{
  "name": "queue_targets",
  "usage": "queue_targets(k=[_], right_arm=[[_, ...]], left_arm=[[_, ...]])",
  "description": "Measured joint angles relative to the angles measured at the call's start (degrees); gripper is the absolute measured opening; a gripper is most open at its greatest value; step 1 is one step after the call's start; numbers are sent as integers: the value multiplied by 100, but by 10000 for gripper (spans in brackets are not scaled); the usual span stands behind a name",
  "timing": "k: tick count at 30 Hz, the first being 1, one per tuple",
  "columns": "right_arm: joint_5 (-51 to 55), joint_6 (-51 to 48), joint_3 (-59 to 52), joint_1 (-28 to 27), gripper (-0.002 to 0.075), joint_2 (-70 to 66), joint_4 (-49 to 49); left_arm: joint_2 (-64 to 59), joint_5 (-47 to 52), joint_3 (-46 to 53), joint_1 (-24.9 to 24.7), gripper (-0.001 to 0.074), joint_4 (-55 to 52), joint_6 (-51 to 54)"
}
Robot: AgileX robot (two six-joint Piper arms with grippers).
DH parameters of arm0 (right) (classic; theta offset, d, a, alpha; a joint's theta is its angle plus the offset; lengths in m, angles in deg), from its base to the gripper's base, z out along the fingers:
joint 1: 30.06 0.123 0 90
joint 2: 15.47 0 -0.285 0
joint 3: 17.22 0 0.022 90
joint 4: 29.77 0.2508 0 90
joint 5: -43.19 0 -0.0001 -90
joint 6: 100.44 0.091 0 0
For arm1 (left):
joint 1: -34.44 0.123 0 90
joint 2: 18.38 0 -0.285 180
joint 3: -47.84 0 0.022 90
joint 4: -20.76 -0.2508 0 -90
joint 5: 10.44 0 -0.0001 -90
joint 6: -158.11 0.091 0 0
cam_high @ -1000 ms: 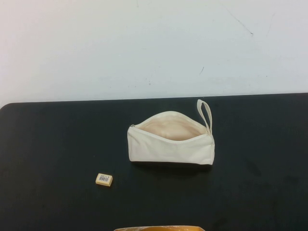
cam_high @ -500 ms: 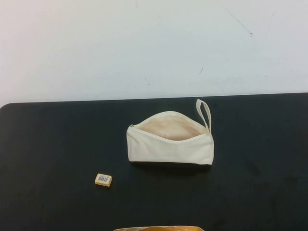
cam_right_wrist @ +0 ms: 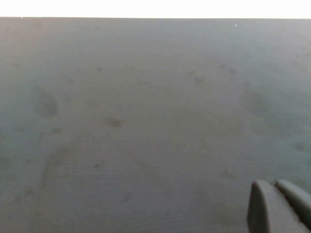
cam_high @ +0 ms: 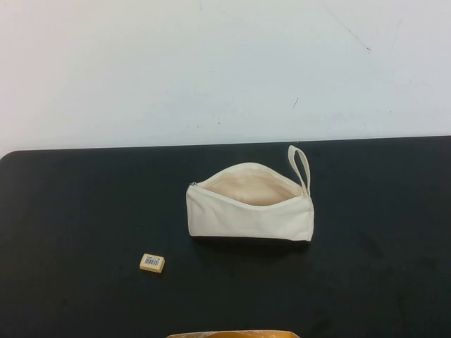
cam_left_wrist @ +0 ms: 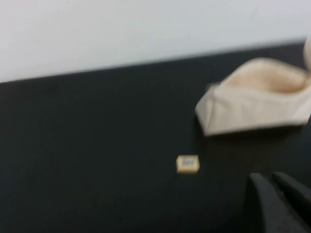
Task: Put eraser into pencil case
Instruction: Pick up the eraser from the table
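Observation:
The eraser (cam_high: 152, 263) is a tiny cream-yellow block with a barcode label, lying on the black table to the front left of the pencil case. The pencil case (cam_high: 248, 205) is a cream-white pouch at the table's middle, zip open, beige lining showing, loop strap at its far right end. In the left wrist view the eraser (cam_left_wrist: 187, 164) and the pencil case (cam_left_wrist: 255, 104) lie ahead of my left gripper (cam_left_wrist: 270, 180), which is shut and empty. My right gripper (cam_right_wrist: 273, 185) is shut and empty over bare table. Neither gripper shows in the high view.
The black table (cam_high: 77, 225) meets a white wall at its far edge. An orange-brown object (cam_high: 232, 334) pokes in at the bottom edge of the high view. The table (cam_right_wrist: 146, 121) under my right gripper is bare with faint smudges.

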Motion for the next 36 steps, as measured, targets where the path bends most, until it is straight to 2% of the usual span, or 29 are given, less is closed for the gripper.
queue_targets(k=[9,22,25,31,33,36], right_arm=[[0,0,0,0,-1,0,0],[0,0,0,0,-1,0,0],[0,0,0,0,0,0,0],[0,0,0,0,0,0,0],[0,0,0,0,-1,0,0],[0,0,0,0,-1,0,0]], left_arm=[[-2664,791,-1157,-1146,-2,-1318,26],[-5273,912,-2348,-1657,8,-1443,26],[-5776,1009,-2593,-1657,81,-1429,26],[-6665,967,-2865,-1657,385,-1174,26],[-6904,830,-2892,-1669,430,-1158,38],[-7321,561,-2927,-1690,456,-1252,61]])
